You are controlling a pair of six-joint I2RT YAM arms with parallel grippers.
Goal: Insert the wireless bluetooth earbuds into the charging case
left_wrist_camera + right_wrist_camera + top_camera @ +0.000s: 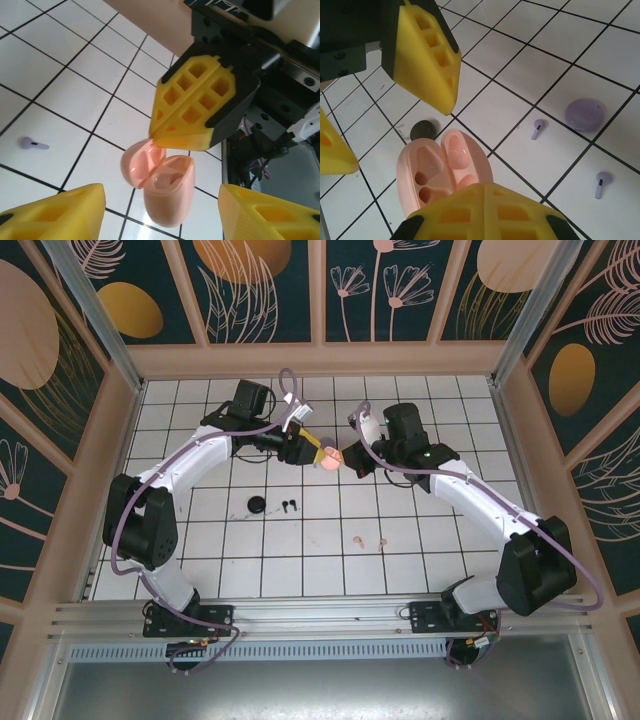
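A pale pink charging case (167, 192) hangs above the tiles with its lid (141, 162) swung open and both earbud wells (422, 185) empty. My right gripper (484, 200) is shut, its yellow fingertips pinching the lid's edge. My left gripper (160, 212) is open, one finger on either side of the case body and neither touching it. In the top view the case (328, 460) sits between the two grippers. Two pale pink earbuds (358, 539) lie on the tiles nearer the bases. Two lilac earbuds (536, 128) and two black earbuds (288, 506) also lie loose.
A round lilac case (585, 114) lies shut beside the lilac earbuds. A black case (257, 504) rests left of the black earbuds. The white tiled table (300, 560) is walled in by panels on three sides.
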